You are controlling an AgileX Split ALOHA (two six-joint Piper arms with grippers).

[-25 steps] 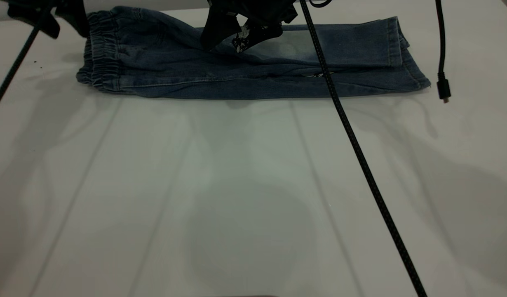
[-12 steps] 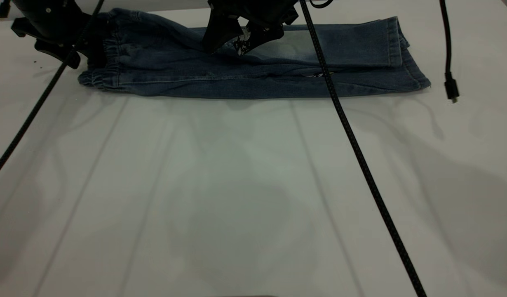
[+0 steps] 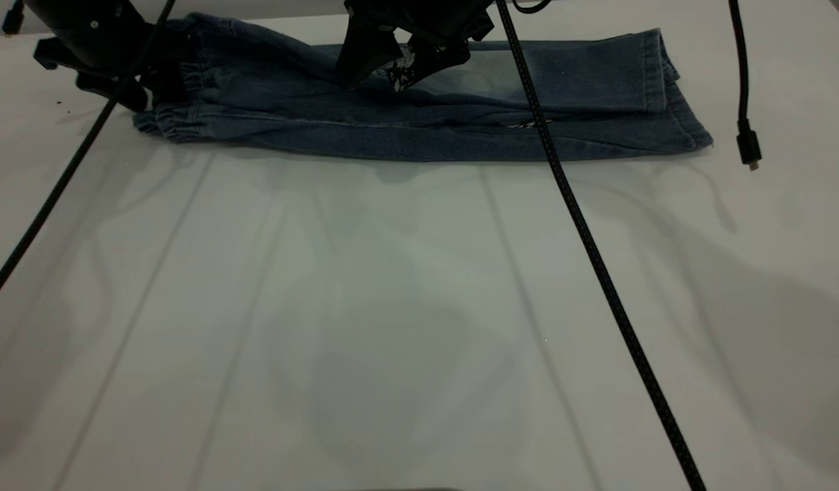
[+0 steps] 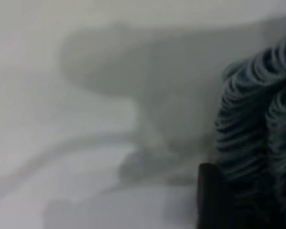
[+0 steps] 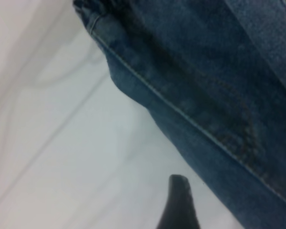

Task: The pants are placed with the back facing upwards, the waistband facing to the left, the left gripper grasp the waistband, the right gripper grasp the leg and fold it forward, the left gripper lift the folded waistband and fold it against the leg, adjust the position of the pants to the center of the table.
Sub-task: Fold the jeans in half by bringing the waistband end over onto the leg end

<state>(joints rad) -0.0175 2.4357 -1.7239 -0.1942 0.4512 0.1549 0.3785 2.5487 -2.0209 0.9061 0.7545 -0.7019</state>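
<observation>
The folded pants [image 3: 419, 112] lay across the far edge of the white table [image 3: 392, 327], leaving its whole near surface open. A black braided cable [image 3: 597, 259] slanted across the right half, a second cable [image 3: 51, 198] crossed the left, and a dangling plug [image 3: 748, 146] hung beside the leg hems.

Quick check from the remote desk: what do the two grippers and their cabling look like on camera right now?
Both are matte black claws. The left gripper trails a black braided cable. The right gripper has angular black fingers with a white-speckled patch; another braided cable crosses the table, and a thin plug-ended lead dangles.
</observation>
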